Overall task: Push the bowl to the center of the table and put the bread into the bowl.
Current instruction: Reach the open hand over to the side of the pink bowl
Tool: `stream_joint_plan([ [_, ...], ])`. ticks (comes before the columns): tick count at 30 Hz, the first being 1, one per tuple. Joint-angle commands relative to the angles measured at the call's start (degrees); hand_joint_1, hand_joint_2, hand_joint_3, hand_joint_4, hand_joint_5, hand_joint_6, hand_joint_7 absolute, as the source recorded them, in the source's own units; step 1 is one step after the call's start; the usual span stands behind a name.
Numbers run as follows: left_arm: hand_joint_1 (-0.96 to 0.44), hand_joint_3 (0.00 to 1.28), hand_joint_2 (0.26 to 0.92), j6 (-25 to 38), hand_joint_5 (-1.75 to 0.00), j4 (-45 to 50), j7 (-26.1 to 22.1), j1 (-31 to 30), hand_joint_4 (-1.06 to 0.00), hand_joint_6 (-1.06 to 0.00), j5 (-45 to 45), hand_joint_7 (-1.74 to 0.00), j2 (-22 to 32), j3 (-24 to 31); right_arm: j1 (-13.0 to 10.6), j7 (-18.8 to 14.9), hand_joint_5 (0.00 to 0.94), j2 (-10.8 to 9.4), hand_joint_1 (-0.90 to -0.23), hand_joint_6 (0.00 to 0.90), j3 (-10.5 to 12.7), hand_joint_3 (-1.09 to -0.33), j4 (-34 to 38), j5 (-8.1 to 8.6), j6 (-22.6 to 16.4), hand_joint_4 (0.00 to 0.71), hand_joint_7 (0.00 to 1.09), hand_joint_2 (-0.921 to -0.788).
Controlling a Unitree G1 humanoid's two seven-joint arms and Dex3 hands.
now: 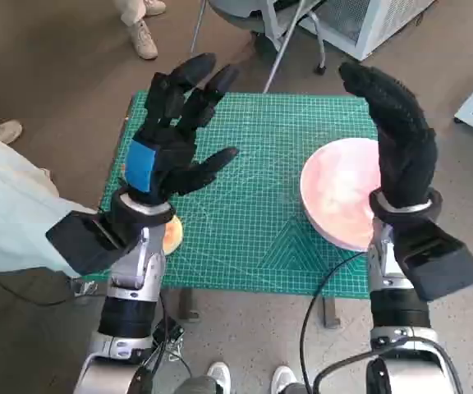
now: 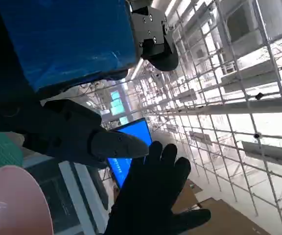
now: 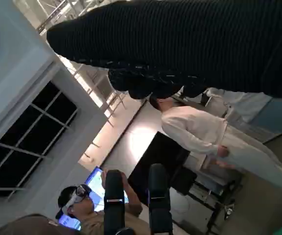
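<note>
Both robot hands raised, fingers spread, holding nothing: left robot hand [image 1: 171,139], right robot hand [image 1: 397,135]. Advice: lower right beside shallow pink bowl [image 1: 339,201]'s outer rim, push slowly toward middle of green-matted counter [image 1: 253,205].

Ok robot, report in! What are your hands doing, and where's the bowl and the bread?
Both hands raised, open, holding nothing: left hand, right hand. Bowl on the table's right side, not centred. Bread mostly hidden under left wrist. Nothing blocking the mat.

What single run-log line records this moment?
left hand: open, raised | right hand: open, raised | bowl: right side | bread: left edge
</note>
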State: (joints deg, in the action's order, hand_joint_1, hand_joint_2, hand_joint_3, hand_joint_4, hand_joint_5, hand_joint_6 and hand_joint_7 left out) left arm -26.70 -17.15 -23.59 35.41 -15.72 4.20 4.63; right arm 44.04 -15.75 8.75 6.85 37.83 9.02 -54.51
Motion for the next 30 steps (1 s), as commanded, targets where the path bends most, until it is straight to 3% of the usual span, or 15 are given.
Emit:
stream_joint_plan([
  [1,-0.37,0.19,0.921,-0.3,-0.39,-0.2,0.0,0.3,-0.16,0.00,0.7,-0.79,0.4,-0.1,-1.1,-0.8,0.001,-0.3,-0.568,0.025,0.2,-0.745,0.8,1.10,0.3,0.326,0.74,-0.921],
  [21,-0.36,0.19,0.921,-0.9,-0.45,-0.3,0.7,0.1,-0.13,0.00,1.6,-0.80,0.2,0.0,-1.0,-1.9,0.000,0.2,-0.571,0.021,0.5,-0.745,1.3,1.57,0.4,0.320,0.75,-0.921],
  [25,-0.36,0.19,0.921,-1.0,-0.45,-0.2,0.8,0.0,-0.13,0.00,1.7,-0.80,0.1,0.0,-1.2,-3.1,0.000,1.6,-0.571,0.021,1.5,-0.743,2.1,2.97,0.1,0.320,0.75,-0.921],
  [30,-0.36,0.19,0.921,-1.2,-0.46,0.0,1.0,-0.4,-0.13,0.00,2.0,-0.80,0.1,0.0,-2.3,-5.0,0.000,4.7,-0.568,0.017,4.6,-0.747,3.5,6.05,-0.4,0.312,0.75,-0.921],
])
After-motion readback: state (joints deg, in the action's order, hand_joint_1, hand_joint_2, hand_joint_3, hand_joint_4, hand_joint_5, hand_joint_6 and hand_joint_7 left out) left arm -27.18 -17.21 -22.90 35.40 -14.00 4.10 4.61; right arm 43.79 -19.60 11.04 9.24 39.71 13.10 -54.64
